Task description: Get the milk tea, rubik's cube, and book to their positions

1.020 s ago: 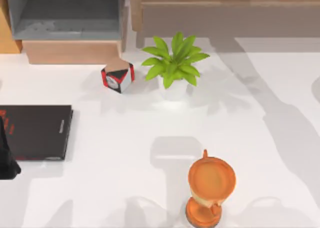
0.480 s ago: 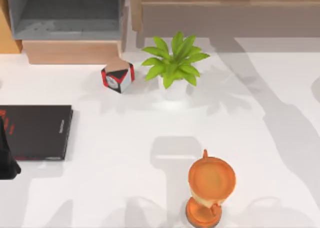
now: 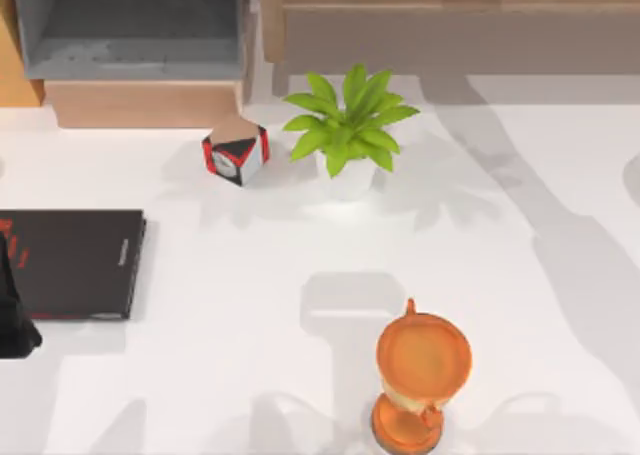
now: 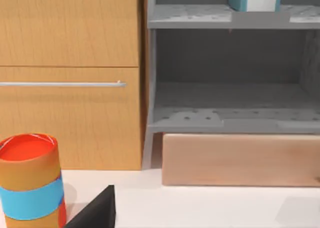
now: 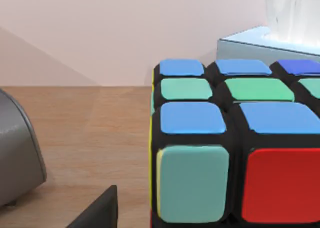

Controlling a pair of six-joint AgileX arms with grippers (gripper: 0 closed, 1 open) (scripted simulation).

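Rubik's cube rests on wooden surface.

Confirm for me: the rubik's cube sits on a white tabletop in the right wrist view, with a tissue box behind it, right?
Not quite. In the right wrist view the rubik's cube rests on a wooden surface, not a white tabletop. The tissue box does stand behind it.

even bright light, no glare. soft grey shadows across white table, darkest toward right side. plant casts faint shadow around pot. rubik's cube close, edges slightly soft.
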